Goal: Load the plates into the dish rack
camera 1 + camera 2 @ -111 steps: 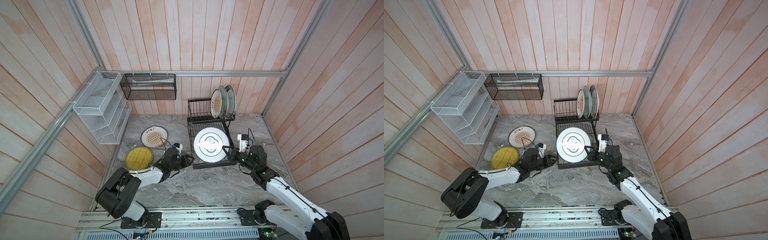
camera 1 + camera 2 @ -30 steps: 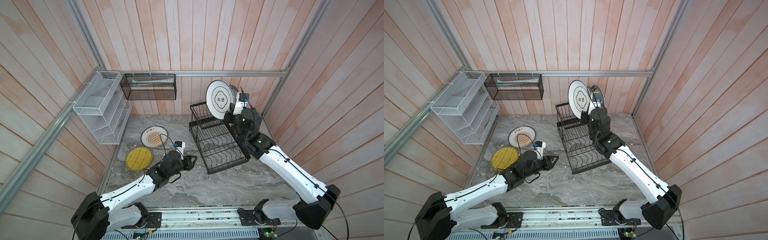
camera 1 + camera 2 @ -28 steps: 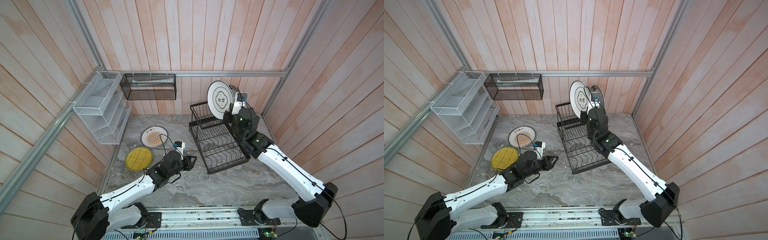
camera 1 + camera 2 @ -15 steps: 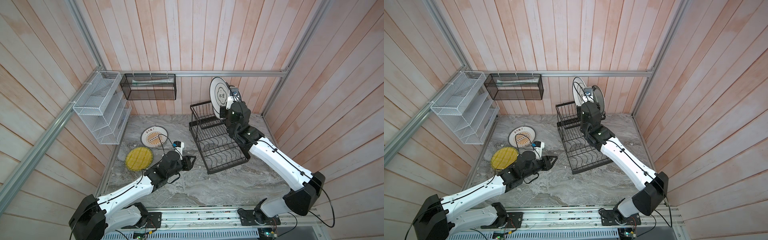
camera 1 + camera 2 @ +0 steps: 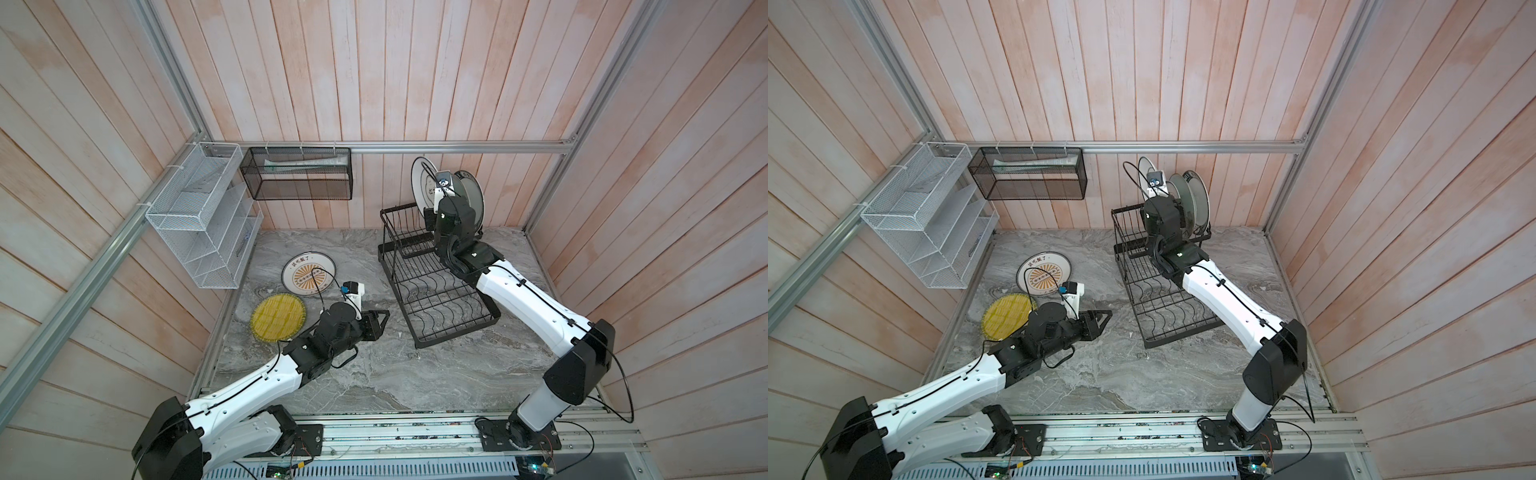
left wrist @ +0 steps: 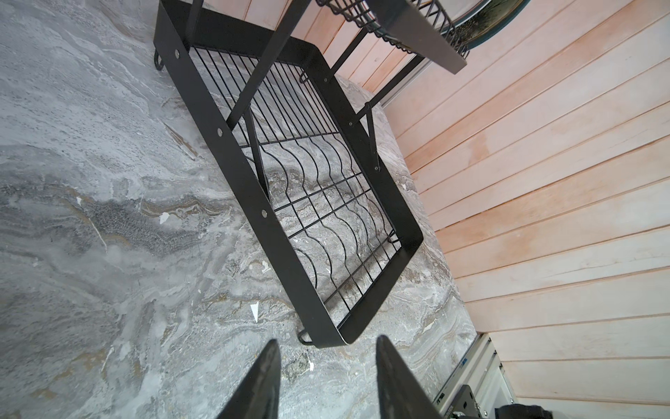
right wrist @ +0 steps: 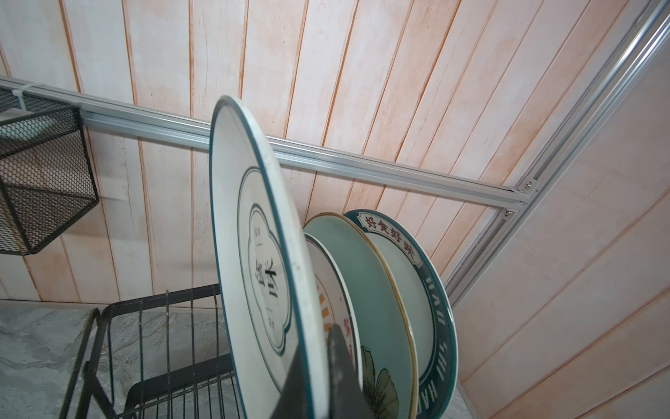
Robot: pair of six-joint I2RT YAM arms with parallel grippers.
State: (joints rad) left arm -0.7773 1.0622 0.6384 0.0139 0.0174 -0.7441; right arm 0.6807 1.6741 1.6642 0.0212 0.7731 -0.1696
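My right gripper is shut on the lower rim of a green-ringed white plate, held upright and edge-on above the upper basket of the black dish rack. Right beside it three plates stand in the basket: an orange sunburst one, a mint floral one and a dark-lettered one. Flat on the table to the left lie another sunburst plate and a yellow ribbed plate. My left gripper hangs open and empty over the table, just off the rack's near corner.
A black mesh basket and a white mesh shelf hang on the wooden walls at the back left. The rack's lower tray holds nothing. The back wall and right wall stand close behind the rack.
The right gripper has lifted the green-ringed plate from the lower tray, turned it edge-on and brought it next to the standing plates. The left arm has risen over the last few seconds.
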